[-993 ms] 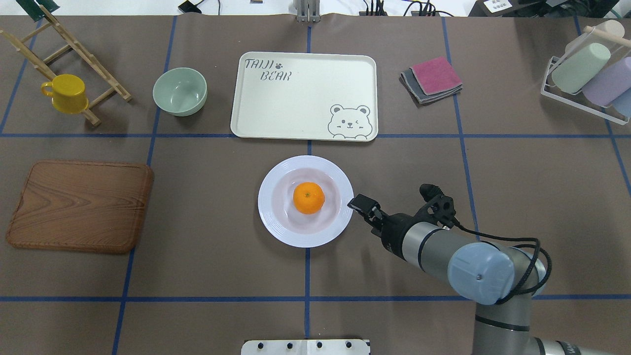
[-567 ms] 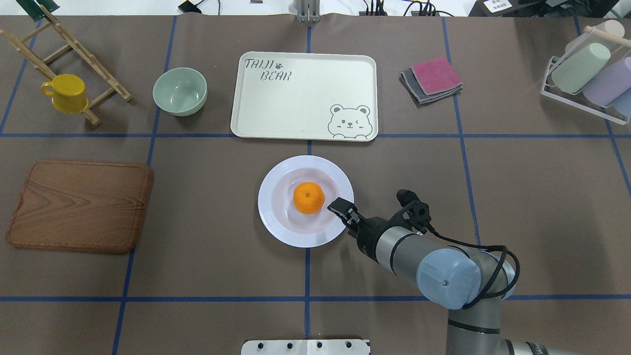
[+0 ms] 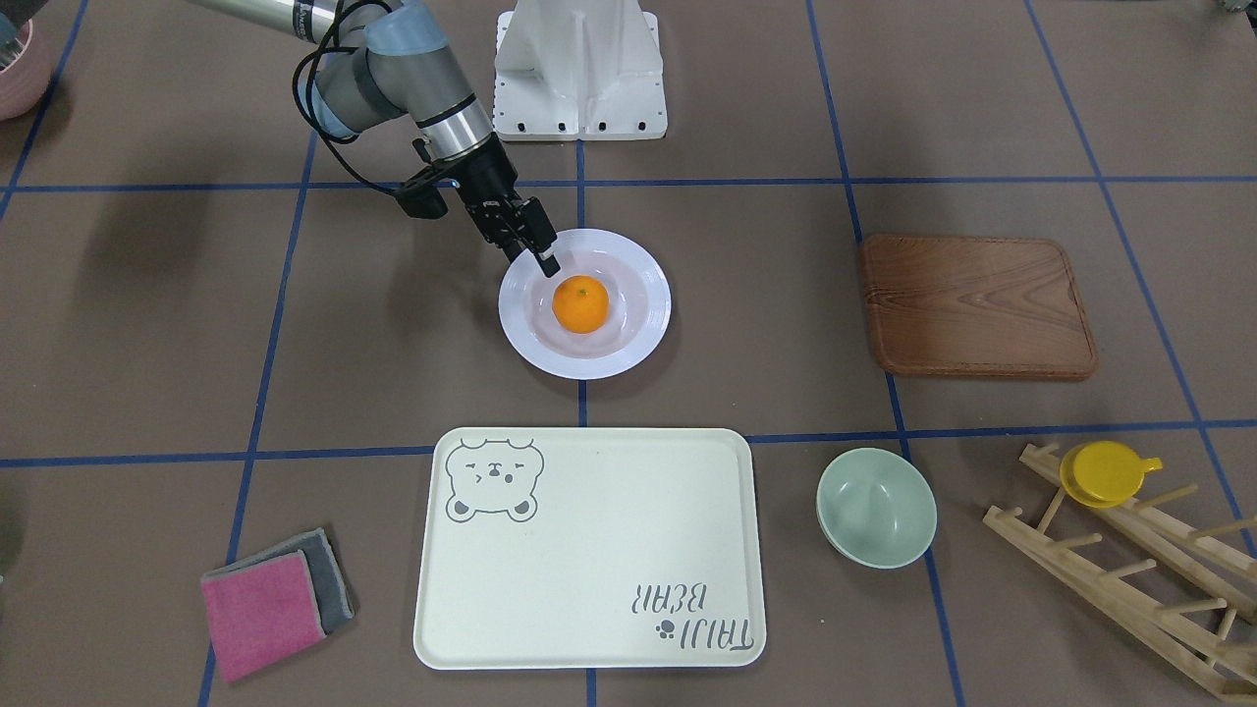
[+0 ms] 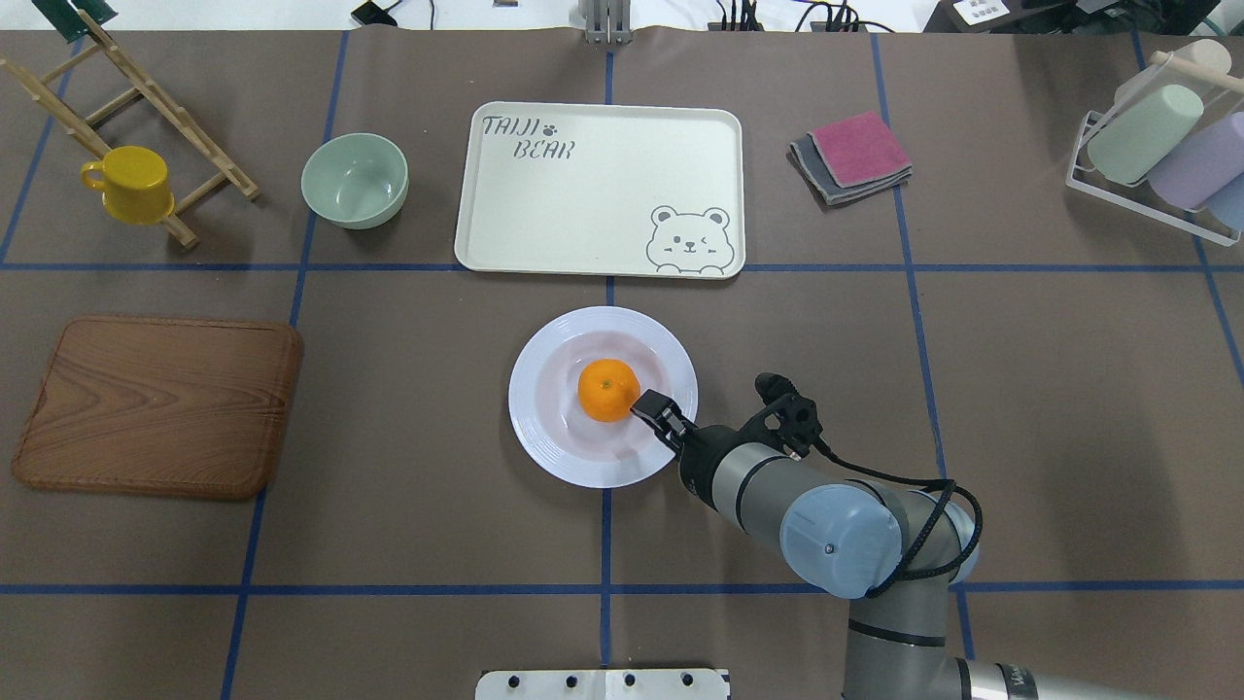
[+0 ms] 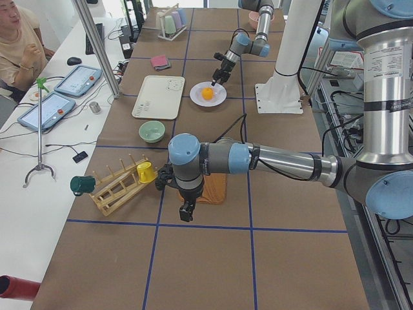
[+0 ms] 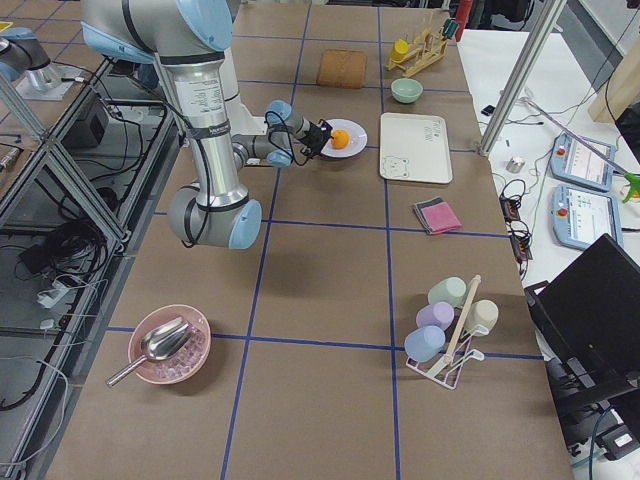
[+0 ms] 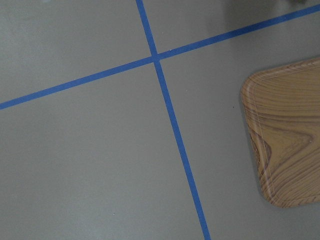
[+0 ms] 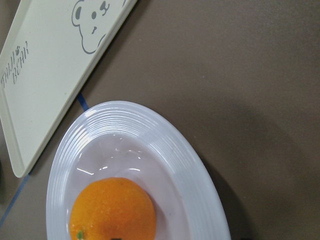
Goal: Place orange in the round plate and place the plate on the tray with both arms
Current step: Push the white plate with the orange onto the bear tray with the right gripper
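The orange (image 4: 608, 389) lies in the sunken centre of the round white plate (image 4: 544, 447), which stands on the table just in front of the cream bear tray (image 4: 598, 185). My right gripper (image 4: 649, 404) reaches in from the right, tilted down over the plate's right side, its tip close to the orange. Its fingers are open. The right wrist view shows the orange (image 8: 112, 210), the plate (image 8: 150, 130) and the tray (image 8: 45, 75). My left gripper (image 5: 185, 213) hangs by the wooden board, far from the plate; I cannot tell its state.
A pale green bowl (image 4: 355, 180) sits left of the tray and folded cloths (image 4: 853, 156) to its right. The wooden board (image 4: 160, 406) lies at the left, with a yellow cup (image 4: 131, 183) on a wooden rack behind it. A cup rack (image 4: 1157, 146) stands far right.
My right arm has moved left, carrying its gripper from just outside the plate's right rim to over the plate beside the orange. The orange and plate have not moved.
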You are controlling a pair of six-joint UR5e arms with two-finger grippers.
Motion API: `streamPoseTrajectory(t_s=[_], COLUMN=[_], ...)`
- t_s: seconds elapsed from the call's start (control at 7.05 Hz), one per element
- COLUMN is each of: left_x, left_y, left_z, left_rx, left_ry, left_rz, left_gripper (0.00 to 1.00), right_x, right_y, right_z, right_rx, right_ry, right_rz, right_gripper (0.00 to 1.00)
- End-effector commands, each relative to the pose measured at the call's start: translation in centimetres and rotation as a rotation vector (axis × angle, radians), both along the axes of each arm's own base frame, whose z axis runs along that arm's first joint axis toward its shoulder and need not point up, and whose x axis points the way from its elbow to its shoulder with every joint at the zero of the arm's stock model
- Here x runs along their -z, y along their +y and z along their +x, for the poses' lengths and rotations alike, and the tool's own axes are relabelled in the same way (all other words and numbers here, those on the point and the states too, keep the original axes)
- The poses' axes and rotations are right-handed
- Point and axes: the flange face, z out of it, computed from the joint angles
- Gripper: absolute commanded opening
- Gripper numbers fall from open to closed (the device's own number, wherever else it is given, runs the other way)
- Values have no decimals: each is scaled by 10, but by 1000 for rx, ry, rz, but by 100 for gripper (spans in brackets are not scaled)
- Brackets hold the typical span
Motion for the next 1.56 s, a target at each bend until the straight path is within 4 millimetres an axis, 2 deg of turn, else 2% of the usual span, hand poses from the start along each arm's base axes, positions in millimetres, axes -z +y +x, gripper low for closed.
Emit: streamPoseTrajectory(t_s=[0.0, 0.14, 0.43, 0.57, 1.13, 1.28, 1.42], left_x=[-1, -1, 0, 1, 4, 4, 4], left_y=[3, 2, 2, 2, 2, 2, 2], left_z=[3, 3, 3, 3, 3, 3, 3], left_rx=[1, 1, 1, 1, 1, 0, 2], left_ry=[36, 36, 37, 37, 39, 39, 39], left_rz=[-7, -7, -6, -4, 1, 2, 0], left_gripper=[99, 99, 99, 99, 99, 99, 99], right_x=[-3, -3, -3, 3, 28, 34, 38], right_y=[-3, -5, -5, -11, -18, -26, -42], right_z=[-6, -5, -4, 2, 39, 51, 62], right_rx=[-8, -25, -24, -56, -225, -267, -301], right_ry=[7, 8, 13, -1, -281, -352, -371], right_rz=[-3, 3, 16, 27, 116, 133, 137], right_gripper=[15, 16, 0, 0, 0, 0, 0])
